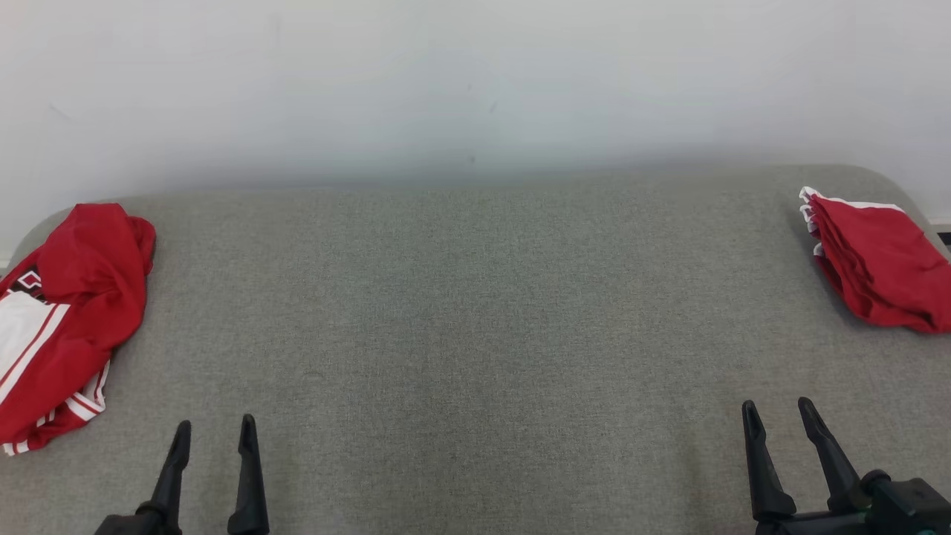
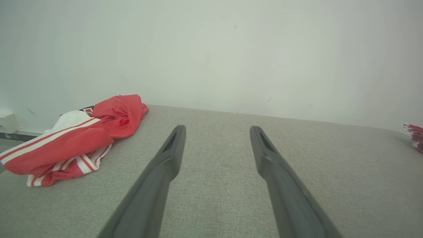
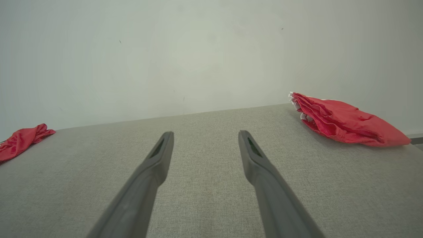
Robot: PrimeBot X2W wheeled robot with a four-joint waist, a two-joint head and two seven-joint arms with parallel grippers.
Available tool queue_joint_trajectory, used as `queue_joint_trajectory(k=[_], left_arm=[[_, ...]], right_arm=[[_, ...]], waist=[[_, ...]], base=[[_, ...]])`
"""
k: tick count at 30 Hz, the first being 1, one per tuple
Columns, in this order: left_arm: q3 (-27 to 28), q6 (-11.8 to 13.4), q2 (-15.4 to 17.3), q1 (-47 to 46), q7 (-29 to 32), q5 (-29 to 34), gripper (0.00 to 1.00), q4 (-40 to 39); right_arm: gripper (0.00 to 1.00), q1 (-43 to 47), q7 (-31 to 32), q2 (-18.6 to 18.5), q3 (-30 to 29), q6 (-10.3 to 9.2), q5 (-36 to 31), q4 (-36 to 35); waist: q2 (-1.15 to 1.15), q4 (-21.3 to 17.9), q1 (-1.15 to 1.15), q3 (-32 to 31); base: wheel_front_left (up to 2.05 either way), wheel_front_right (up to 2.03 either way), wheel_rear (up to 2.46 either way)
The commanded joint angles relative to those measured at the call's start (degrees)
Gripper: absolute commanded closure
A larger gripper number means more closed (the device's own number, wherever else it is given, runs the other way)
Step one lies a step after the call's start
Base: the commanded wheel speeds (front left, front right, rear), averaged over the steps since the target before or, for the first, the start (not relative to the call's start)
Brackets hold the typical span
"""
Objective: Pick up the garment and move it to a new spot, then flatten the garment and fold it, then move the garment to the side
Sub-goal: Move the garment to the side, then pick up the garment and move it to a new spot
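Both left hand [image 1: 215, 420] and right hand [image 1: 777, 403] gape wide over grey surface [image 1: 475, 334] by white wall [image 1: 475, 89].

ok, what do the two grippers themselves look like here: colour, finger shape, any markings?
The left gripper and right gripper match: two long, slim, matte dark fingers each, tapering to rounded tips, with a narrow slot recessed near each tip's inner face. The right one's base is a black housing. I see no markings or cables on them.
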Motion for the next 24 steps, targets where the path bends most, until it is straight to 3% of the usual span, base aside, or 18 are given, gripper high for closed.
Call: queue_joint_trajectory(k=[1, 24], left_arm=[[0.2, -0.4, 0.1, 0.8, 0.0, 0.9, 0.00, 0.5], [0.9, -1.9, 0.1, 0.5, -0.1, 2.9, 0.00, 1.2]], right_arm=[[0.00, 0.9, 0.0, 0.9, -0.7, -0.16, -0.2, -0.3], [0.00, 2.1, 0.3, 3.2, -1.9, -0.16, -1.5, -0.4]], waist=[[0.00, -0.1, 0.00, -0.4], [0.00, 2.0, 0.00, -1.3]], base=[[0.00, 0.00, 0.00], [0.00, 0.00, 0.00]])
